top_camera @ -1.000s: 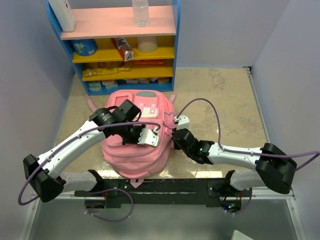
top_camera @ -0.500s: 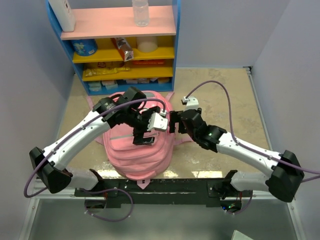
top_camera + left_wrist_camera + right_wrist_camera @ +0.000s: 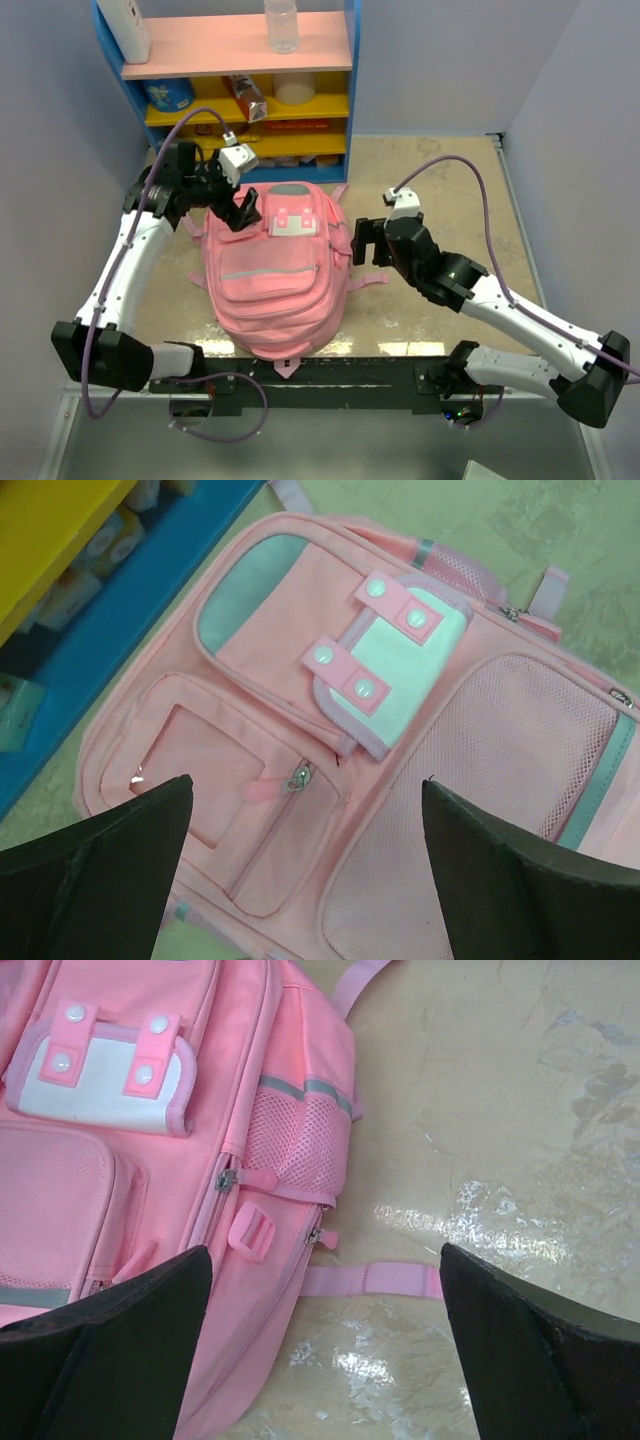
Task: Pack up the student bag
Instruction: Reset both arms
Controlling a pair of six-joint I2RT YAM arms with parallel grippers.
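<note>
students' pink bag (image 3: 275, 275) lies flat, front up, left of the middle of a marbled table (image 3: 460, 190), its top end just short of a blue shelf (image 3: 352, 90) and its bottom end beside the black base rail (image 3: 330, 375). the left gripper (image 3: 243, 205) hangs over the bag's upper left corner, fingers spread wide and empty; the right gripper (image 3: 365, 240) hangs just off the bag's right edge, its jaws as wide and holding nothing

on the bag's front, a pale patch (image 3: 400, 665) is fastened by two pink tabs (image 3: 392, 602) with white snaps. below it sit a mesh panel (image 3: 500, 750) and a zip pull (image 3: 297, 778) beside a clear window pocket (image 3: 195, 770). print on the shelf's goods, among them a blue tub (image 3: 168, 95), a tilted snack packet (image 3: 247, 97) and a red strip (image 3: 297, 127) along one board's edge, is too small to read. a clear bottle (image 3: 281, 25) and a white container (image 3: 128, 28) stand on the top board (image 3: 220, 45)

a side mesh pocket (image 3: 290, 1140) and a loose strap (image 3: 370, 1278), flat on the table, mark the bag's right edge. beyond them a broad stretch of tabletop reaches to the right wall (image 3: 590, 150), the widest room for moving. on the other side only a narrow strip lies between the bag and the left wall (image 3: 50, 150), and the gap between bag and shelf is slim
</note>
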